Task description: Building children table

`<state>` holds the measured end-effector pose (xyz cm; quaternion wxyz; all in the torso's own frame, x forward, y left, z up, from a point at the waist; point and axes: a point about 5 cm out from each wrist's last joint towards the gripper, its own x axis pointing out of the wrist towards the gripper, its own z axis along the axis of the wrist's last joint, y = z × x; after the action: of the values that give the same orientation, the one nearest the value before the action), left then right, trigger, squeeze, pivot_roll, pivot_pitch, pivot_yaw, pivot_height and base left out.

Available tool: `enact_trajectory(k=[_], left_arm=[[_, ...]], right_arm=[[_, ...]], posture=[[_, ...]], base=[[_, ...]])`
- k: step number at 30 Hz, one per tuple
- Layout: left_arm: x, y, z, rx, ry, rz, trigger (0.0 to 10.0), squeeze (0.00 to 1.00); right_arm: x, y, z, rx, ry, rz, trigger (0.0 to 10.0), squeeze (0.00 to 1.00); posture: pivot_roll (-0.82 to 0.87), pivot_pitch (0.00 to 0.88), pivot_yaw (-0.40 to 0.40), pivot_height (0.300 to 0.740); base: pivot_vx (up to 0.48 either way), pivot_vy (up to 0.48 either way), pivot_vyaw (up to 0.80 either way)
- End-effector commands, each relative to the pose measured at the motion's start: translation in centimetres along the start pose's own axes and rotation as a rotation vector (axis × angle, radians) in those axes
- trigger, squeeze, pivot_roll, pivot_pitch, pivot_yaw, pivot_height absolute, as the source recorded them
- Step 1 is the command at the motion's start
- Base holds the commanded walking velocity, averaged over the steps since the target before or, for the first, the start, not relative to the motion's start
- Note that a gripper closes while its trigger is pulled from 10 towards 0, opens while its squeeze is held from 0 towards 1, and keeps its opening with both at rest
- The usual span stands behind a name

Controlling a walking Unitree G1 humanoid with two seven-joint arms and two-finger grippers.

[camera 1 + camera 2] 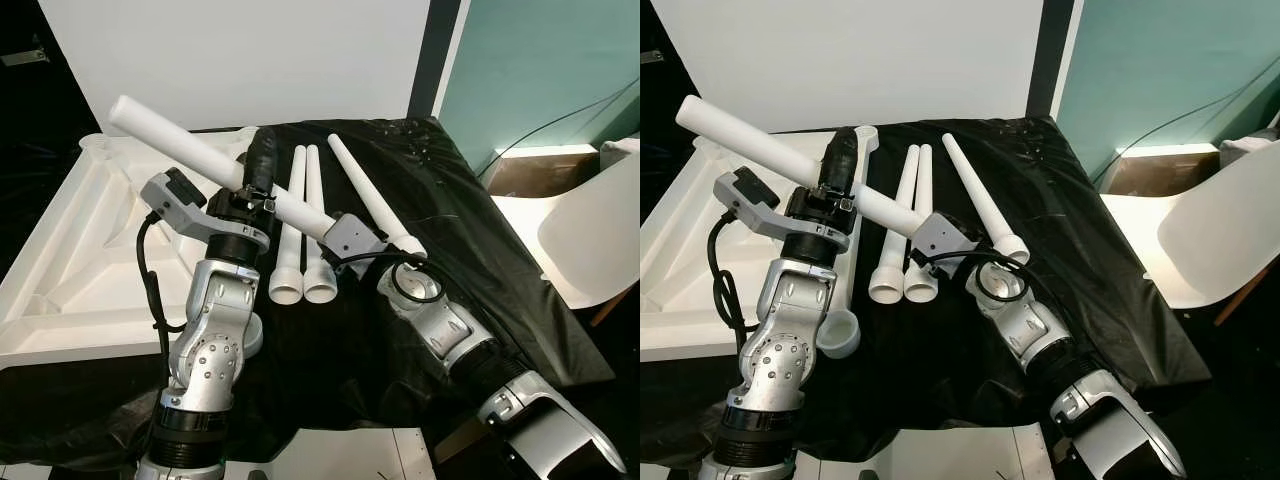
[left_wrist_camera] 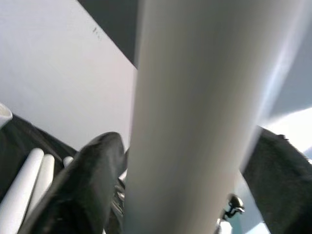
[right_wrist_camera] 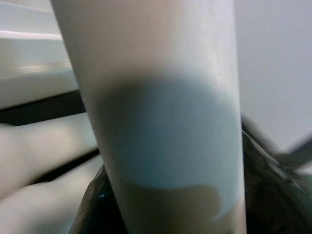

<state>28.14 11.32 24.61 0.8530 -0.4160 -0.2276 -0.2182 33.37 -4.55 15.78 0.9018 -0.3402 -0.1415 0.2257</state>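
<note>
Bright, sharp head views; wrist close-ups seemingly defocused.

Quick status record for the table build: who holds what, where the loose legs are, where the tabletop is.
held leg: white table leg, lifted off the cloth, tilted
left gripper: shut on the leg's middle
right gripper: at the leg's lower end, grip hidden
loose legs: three legs lying on the black cloth
tabletop: white tabletop, underside up, on the robot's left
nearby: white chair on the right

Smooth matt, seemingly plastic leg [image 1: 190, 150]; glossy black sheet [image 1: 480, 250].
</note>
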Motion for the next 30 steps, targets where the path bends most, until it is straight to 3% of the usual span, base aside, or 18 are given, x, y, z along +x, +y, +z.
enact_trajectory(k=[1, 2, 11, 14, 15, 16, 17, 18, 20, 21, 22, 23, 25, 29, 30], left_arm=[[0.5, -1.7, 0.3, 0.041, -0.021, -0.222, 10.0, 0.21], [0.7, -1.8, 0.3, 0.049, -0.020, -0.223, 10.0, 0.00], [0.8, -2.2, -0.2, 0.059, 0.001, -0.218, 10.0, 0.00], [0.8, -2.0, -0.3, 0.058, 0.004, -0.213, 10.0, 0.00], [0.7, -1.9, -0.3, 0.055, 0.003, -0.208, 0.0, 0.00], [0.6, -1.8, -0.3, 0.055, 0.000, -0.209, 0.0, 0.00], [0.6, -1.8, -0.3, 0.055, 0.000, -0.209, 0.0, 0.00], [0.4, -1.8, -0.2, 0.062, -0.004, -0.213, 0.0, 0.00], [0.3, -1.8, -0.2, 0.070, -0.003, -0.219, 0.0, 0.00], [0.1, -1.8, -0.3, 0.073, 0.000, -0.225, 0.0, 0.00], [0.0, -1.8, -0.3, 0.074, 0.004, -0.231, 0.0, 0.00], [0.0, -1.8, -0.3, 0.074, 0.004, -0.231, 0.0, 0.00], [-0.2, -1.9, -0.4, 0.065, 0.016, -0.249, 0.0, 0.00], [-0.2, -2.1, -0.4, 0.052, 0.024, -0.281, 0.0, 0.00], [-0.1, -2.2, -0.3, 0.049, 0.023, -0.288, 0.0, 0.00]], right_arm=[[-0.3, -0.2, 0.0, -0.044, -0.016, -0.144, 0.0, 0.00], [-0.4, 0.2, 0.1, -0.066, -0.029, -0.175, 0.0, 0.00], [-0.3, 0.9, 0.4, -0.154, -0.067, -0.357, 0.0, 0.00], [-0.1, 1.2, 0.4, -0.146, -0.062, -0.360, 0.0, 0.00], [0.0, 1.4, 0.4, -0.134, -0.059, -0.356, 0.0, 0.00], [0.0, 1.7, 0.6, -0.130, -0.061, -0.348, 6.2, 0.00], [0.0, 1.7, 0.6, -0.130, -0.061, -0.348, 6.2, 0.00], [0.0, 2.0, 0.6, -0.120, -0.055, -0.340, 10.0, 0.00], [0.0, 2.1, 0.5, -0.096, -0.042, -0.324, 10.0, 0.00], [0.1, 2.0, 0.4, -0.047, -0.022, -0.306, 10.0, 0.77], [0.2, 1.9, 0.3, 0.026, -0.002, -0.270, 10.0, 1.00], [0.2, 1.9, 0.3, 0.026, -0.002, -0.270, 10.0, 1.00], [0.4, 1.9, 1.0, 0.136, -0.017, -0.145, 10.0, 1.00], [0.7, 1.2, 2.2, 0.194, -0.047, -0.062, 10.0, 1.00], [0.8, 0.8, 2.5, 0.216, -0.048, -0.005, 10.0, 0.00]], posture=[[-0.02, 0.000, 0.000, 0.740], [-0.02, 0.000, 0.001, 0.740], [-0.01, 0.000, 0.011, 0.740], [-0.01, 0.000, 0.011, 0.740], [-0.01, 0.000, 0.010, 0.740], [-0.01, 0.000, 0.010, 0.740], [-0.01, 0.000, 0.010, 0.740], [0.00, 0.000, 0.010, 0.740], [0.00, 0.000, 0.010, 0.740], [0.00, 0.000, 0.011, 0.740], [0.00, 0.000, 0.011, 0.740], [0.00, 0.000, 0.011, 0.740], [-0.01, 0.000, 0.013, 0.740], [-0.01, 0.000, 0.015, 0.740], [-0.01, 0.000, 0.015, 0.740]], base=[[0.000, 0.000, 0.00], [0.000, 0.000, 0.00], [0.000, 0.000, 0.00], [0.000, 0.000, 0.00], [0.000, 0.000, 0.00], [0.000, 0.000, 0.00], [0.000, 0.000, 0.00], [0.000, 0.000, 0.00], [0.000, 0.000, 0.00], [0.000, 0.000, 0.00], [0.000, 0.000, 0.00], [0.000, 0.000, 0.00], [0.000, 0.000, 0.00], [0.000, 0.000, 0.00], [0.000, 0.000, 0.00]])
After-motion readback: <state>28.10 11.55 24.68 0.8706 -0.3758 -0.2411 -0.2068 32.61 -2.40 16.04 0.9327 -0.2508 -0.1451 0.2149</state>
